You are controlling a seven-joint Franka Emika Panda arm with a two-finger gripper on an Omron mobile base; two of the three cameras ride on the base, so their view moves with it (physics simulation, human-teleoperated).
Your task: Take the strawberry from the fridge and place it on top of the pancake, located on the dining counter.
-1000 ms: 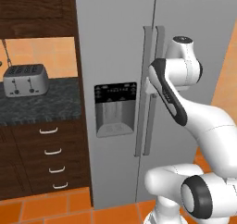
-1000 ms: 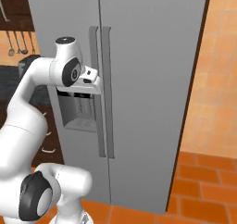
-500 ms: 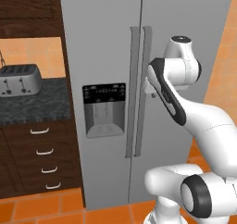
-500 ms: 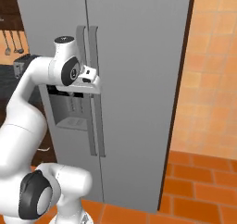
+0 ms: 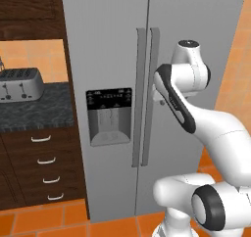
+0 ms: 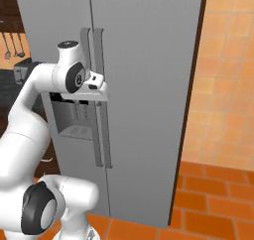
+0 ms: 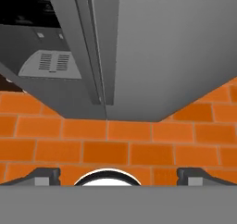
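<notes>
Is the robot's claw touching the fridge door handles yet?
Apart. In the hand view the gripper is open, pointing down at the floor, with bare tiles between its fingertips and the fridge handles.

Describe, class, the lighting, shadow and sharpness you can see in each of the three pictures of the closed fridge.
Left base view: flat, even light on the fridge, no glare, edges slightly soft. Right base view: the dispenser recess sits in shade. Hand view: the fridge's surfaces shade from dark to paler grey, the orange floor tiles bright and a little blurred, and the fingers dark at the bottom.

One fridge (image 5: 112,59) with two handles (image 5: 138,96), one toaster (image 5: 19,83), four drawers (image 5: 41,162).
</notes>
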